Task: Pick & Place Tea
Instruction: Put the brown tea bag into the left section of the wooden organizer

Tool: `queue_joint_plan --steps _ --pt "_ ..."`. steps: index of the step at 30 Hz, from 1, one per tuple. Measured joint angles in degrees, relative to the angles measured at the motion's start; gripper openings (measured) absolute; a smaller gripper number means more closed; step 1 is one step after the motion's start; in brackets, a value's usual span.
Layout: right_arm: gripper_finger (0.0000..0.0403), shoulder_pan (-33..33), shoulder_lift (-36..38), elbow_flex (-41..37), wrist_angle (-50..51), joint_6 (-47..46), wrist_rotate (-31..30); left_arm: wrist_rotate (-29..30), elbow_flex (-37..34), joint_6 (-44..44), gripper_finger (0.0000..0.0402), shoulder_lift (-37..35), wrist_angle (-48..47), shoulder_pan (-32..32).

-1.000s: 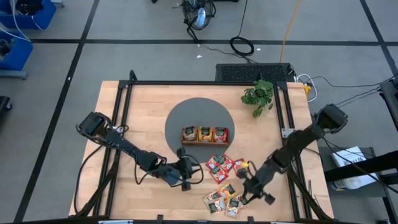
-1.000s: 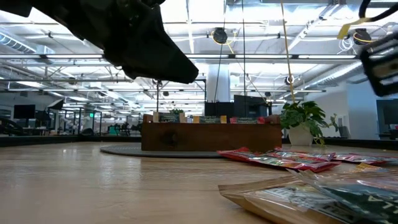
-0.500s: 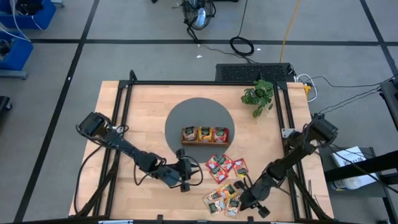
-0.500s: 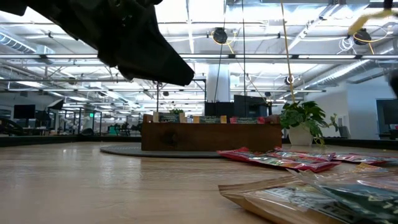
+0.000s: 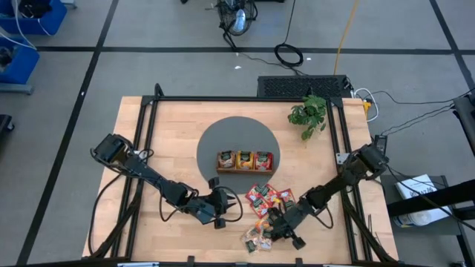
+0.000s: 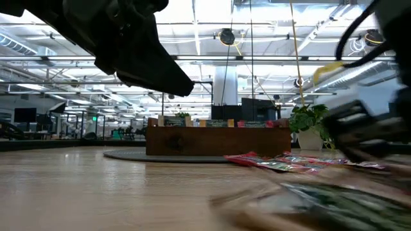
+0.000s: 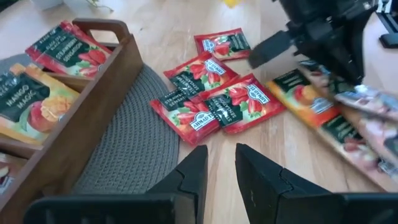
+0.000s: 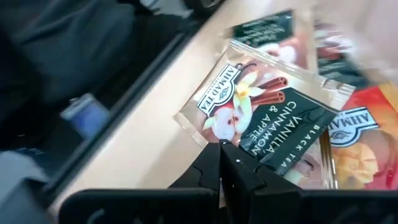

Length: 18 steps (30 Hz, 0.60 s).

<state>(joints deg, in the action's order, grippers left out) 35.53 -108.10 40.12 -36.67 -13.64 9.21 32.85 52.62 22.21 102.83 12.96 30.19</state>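
Red tea sachets (image 7: 211, 99) lie flat on the table beside the round grey mat (image 5: 223, 137). Nearer the front edge lies a loose pile of dark-green and orange sachets (image 5: 256, 237). My right gripper (image 8: 222, 152) is shut and low over this pile, at a dark-green vanilla-cinnamon sachet (image 8: 261, 118). My left gripper (image 7: 221, 168) hovers just left of the red sachets, slightly open, with nothing between its fingers. The brown wooden tray (image 5: 245, 161) on the mat holds several sachets. My right gripper meets the dark-green sachet at its long edge (image 8: 214, 138) with its shut fingertips. The fingers come slanting down from the table's right side. The sachet lies flat on the table and on its neighbours. Whether the tips are on top of the edge or against it, I cannot tell.
A potted plant (image 5: 308, 115) stands at the far right of the table. A black frame (image 5: 148, 148) runs along the table's sides. The tray's wall (image 7: 93, 106) rises close to my left gripper. Bare wood lies to the left of the mat.
My right gripper has come down and toward the table's left, onto the near pile of sachets. The pile has slid a little toward the left with it and shows blurred in the low view.
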Motion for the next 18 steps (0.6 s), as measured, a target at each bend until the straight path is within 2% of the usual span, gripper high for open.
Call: queue_joint_plan --steps 13,18 --pt "0.0 -12.7 -8.1 0.0 -15.4 4.7 1.5 -0.3 0.0 5.9 0.0088 0.0 -1.3 0.3" --pt "0.0 -16.0 -11.5 0.4 -22.9 4.7 1.0 -6.4 0.0 8.9 0.0088 0.0 0.8 0.7"
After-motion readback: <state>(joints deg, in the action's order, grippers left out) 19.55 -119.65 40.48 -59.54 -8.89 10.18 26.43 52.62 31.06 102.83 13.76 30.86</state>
